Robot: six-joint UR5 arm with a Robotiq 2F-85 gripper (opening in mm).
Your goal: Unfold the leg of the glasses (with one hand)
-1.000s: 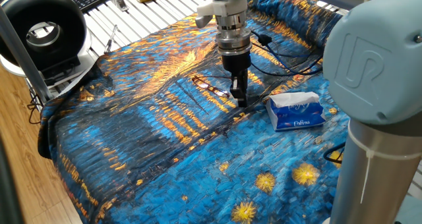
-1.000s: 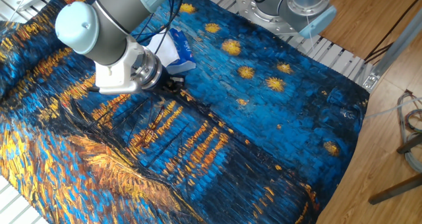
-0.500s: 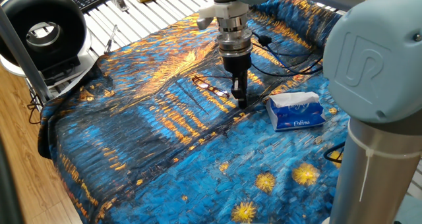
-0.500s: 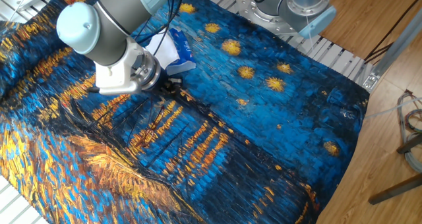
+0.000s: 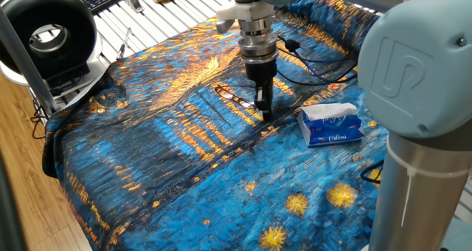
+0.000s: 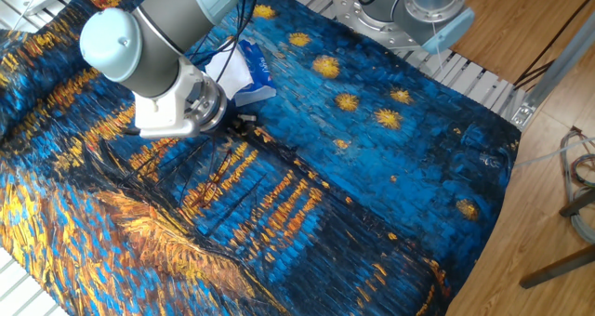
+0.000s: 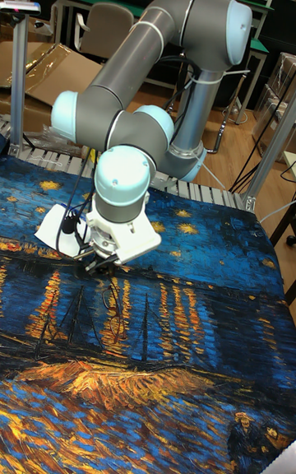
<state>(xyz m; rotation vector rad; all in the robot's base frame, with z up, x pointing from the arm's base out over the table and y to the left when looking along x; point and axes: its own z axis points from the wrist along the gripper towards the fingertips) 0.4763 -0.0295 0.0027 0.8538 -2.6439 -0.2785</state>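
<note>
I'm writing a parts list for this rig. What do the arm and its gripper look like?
The arm is built of thick silver-grey tubes with pale blue round joint caps, one embossed with a UR logo. The wrist ends in a light metal flange. The gripper is black with two slim fingers. Black cables trail over the cloth nearby.

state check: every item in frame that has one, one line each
claw: down at the cloth by the glasses, fingers close together, grip cannot be confirmed
glasses: lying flat on the cloth, leg position too small to tell
tissue pack: lying on the cloth, tissue sticking out of the top
</note>
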